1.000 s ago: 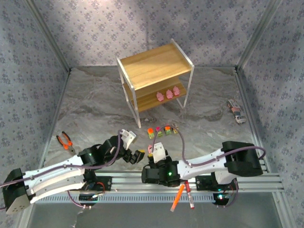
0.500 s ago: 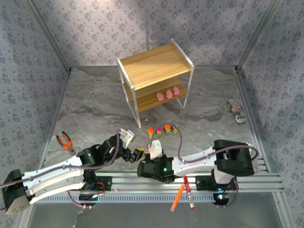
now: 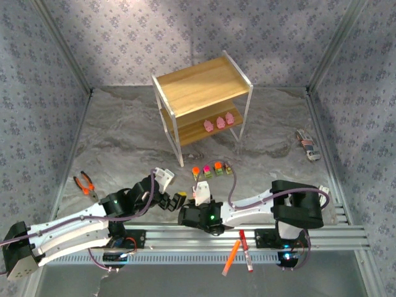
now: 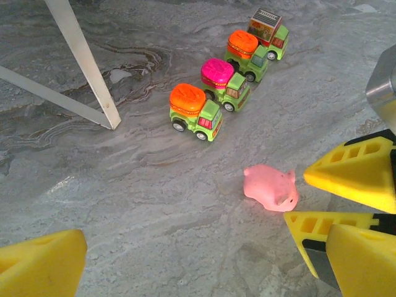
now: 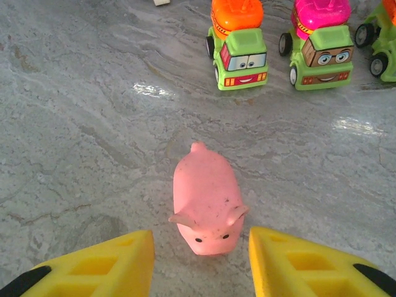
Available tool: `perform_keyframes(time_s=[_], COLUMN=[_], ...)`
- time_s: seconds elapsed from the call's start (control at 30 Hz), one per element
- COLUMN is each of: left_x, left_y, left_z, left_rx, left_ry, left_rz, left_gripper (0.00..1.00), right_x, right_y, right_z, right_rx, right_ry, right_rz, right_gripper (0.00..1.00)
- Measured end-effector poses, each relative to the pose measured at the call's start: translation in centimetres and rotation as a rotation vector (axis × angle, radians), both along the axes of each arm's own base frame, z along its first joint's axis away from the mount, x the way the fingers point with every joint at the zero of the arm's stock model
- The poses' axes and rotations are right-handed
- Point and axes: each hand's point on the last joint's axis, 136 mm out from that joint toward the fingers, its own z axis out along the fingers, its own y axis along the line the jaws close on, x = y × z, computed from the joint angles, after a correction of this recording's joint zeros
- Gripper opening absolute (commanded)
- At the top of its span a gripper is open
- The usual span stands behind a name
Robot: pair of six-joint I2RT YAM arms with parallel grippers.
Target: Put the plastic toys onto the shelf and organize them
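So, the loose pig (image 5: 207, 204) lies on its belly on the grey marbled surface (image 5: 80, 124), near the arm bases, snout toward the right wrist camera. Its head sits between the right fingers (image 5: 93, 263): they are spread, one yellow tip each side, a small gap on both sides, not pinching. In the left wrist view those two latticed tips sit just right of the pig. The left fingers (image 4: 40, 263) are spread wide over bare surface, near the pig but apart from it.

Just beyond the pig, four trucks stand on the surface in a tight diagonal row, all upright on their wheels. The orange-top truck (image 4: 195, 111) is nearest, then the pink-top truck (image 4: 226, 83), the second orange-top truck (image 4: 247, 54), and the grey-top truck (image 4: 269, 28) farthest. Neighbours are touching or nearly so, can't tell which. The near end of the row is close to a white leg of the shelf (image 3: 201, 93).

The shelf stands upright further back, mid-surface. Its lower board carries three pigs (image 3: 219, 122) in a line toward the right end.

The pliers (image 3: 85, 184) lie at the far left, well apart from the toys. An orange marker (image 3: 231, 257) and a red marker (image 3: 246, 250) lie on the metal rail (image 3: 346, 232) by the right arm base. A small striped thing (image 3: 307, 145) lies near the right edge, too small to tell what it is.
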Motion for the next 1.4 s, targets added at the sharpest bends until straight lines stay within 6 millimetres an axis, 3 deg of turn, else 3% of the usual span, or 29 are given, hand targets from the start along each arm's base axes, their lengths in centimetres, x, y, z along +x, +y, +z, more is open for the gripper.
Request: perform_keyframes(time_s=[0.67,1.4], left_x=[0.0,0.0], left_y=[0.0,0.0], left_z=[0.0,0.0], left_rx=[0.001,0.001], left_ry=[-0.001,-0.001], left_rz=[0.002,0.002], left_gripper=[0.99,0.99], right_x=[0.8,1.1], right_y=[-0.3,-0.3], right_z=[-1.8,-2.3], right_rx=[-0.019,-0.032], right_ry=[0.046,0.053], right_rz=[-0.026,-0.029], right_gripper=[0.43,0.41])
